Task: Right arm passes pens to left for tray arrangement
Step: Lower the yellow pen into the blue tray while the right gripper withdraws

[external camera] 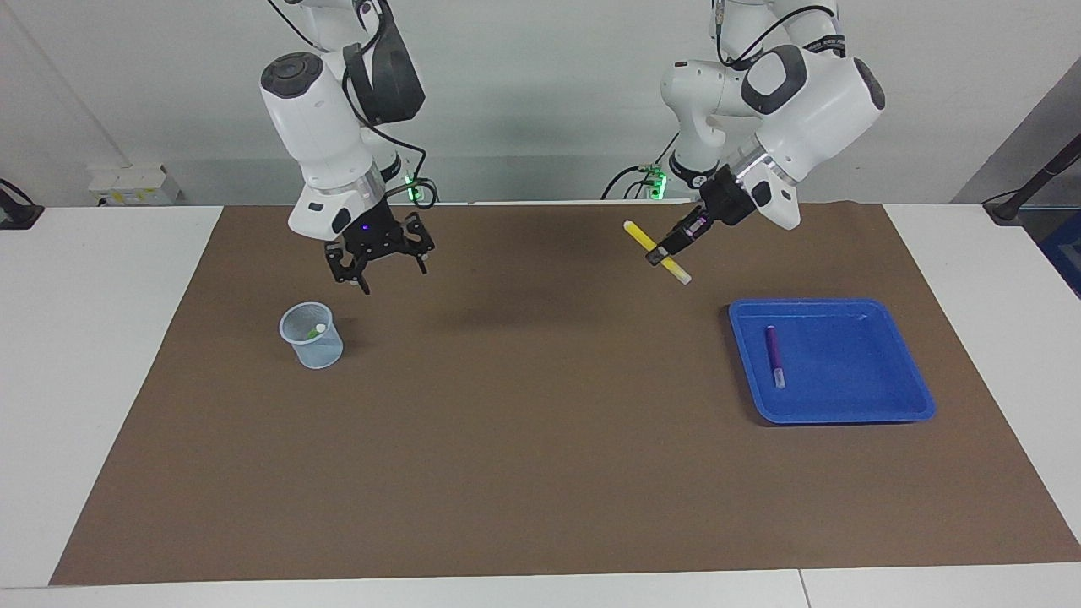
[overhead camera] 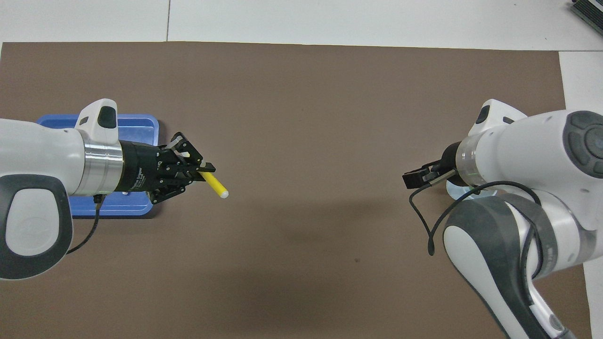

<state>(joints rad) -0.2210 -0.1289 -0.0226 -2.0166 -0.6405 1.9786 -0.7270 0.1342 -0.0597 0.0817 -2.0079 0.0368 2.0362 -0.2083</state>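
Gripping the yellow pen (external camera: pixel 657 252) in my left hand (external camera: pixel 660 252), I hold it tilted over the brown mat (external camera: pixel 540 439), near the blue tray (external camera: pixel 908 376) (the purple pen (external camera: pixel 773 355) lies inside it) at the left arm's end of the worktop (external camera: pixel 101 355). My right hand (external camera: pixel 377 268) hangs open over the mat beside the cup (external camera: pixel 312 336), which holds the green pen (external camera: pixel 315 331).

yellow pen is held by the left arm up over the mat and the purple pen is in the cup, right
Not quite. The facing view shows the purple pen lying in the blue tray, not in the cup. The left gripper does hold the yellow pen over the mat.
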